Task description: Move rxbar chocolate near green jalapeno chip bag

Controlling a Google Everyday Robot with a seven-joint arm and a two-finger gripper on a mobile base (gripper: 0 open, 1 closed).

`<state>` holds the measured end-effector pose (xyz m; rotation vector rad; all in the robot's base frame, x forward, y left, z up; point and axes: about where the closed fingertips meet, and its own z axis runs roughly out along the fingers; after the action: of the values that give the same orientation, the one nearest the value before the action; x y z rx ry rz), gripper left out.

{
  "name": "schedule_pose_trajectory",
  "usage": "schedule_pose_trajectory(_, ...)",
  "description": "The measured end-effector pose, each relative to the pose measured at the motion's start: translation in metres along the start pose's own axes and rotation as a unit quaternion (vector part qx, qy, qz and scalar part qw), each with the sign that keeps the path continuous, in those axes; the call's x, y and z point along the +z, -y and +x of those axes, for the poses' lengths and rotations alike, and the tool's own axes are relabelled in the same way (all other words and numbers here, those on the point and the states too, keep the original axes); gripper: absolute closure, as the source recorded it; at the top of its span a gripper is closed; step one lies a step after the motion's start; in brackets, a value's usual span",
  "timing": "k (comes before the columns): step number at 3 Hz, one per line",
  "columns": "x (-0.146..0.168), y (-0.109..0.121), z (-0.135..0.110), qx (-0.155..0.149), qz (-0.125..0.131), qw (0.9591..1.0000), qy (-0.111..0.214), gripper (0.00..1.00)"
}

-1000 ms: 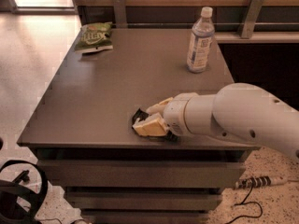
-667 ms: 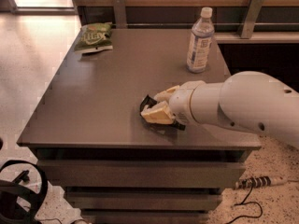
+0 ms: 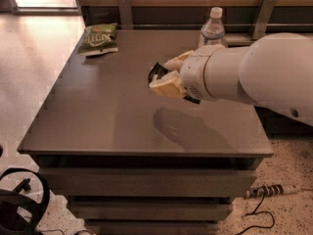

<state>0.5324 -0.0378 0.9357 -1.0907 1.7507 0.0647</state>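
Observation:
My gripper (image 3: pixel 165 77) is over the middle of the dark table (image 3: pixel 98 116), raised above its top. Its pale fingers (image 3: pixel 166 84) are shut on the rxbar chocolate (image 3: pixel 157 72), a black wrapper whose end pokes out to the left of the fingers; another dark bit shows under the wrist. The green jalapeno chip bag (image 3: pixel 99 38) lies flat at the table's far left corner, well apart from the gripper. My white arm (image 3: pixel 254 72) comes in from the right and hides the table's right side.
A clear water bottle (image 3: pixel 212 29) with a white cap stands at the back, partly hidden behind my arm. A wooden wall with metal brackets runs behind the table. Cables and a black object lie on the floor in front.
My gripper has lifted off the table's front part with the bar in it and moved up and toward the back. Its shadow now lies on the table below.

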Motion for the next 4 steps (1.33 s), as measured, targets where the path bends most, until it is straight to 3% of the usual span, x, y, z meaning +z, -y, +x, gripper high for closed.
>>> schedule_pose_trajectory(1,0.010,0.015,-0.023,-0.019,0.001,0.9997,0.017,1.00)
schedule_pose_trajectory(2,0.050,0.029,-0.046,-0.031,-0.028,0.9980,0.047,1.00)
schedule_pose_trajectory(3,0.051,0.028,-0.049,-0.036,-0.030,0.9978,0.046,1.00)
schedule_pose_trajectory(4,0.084,0.043,-0.049,-0.057,-0.048,0.9964,0.040,1.00)
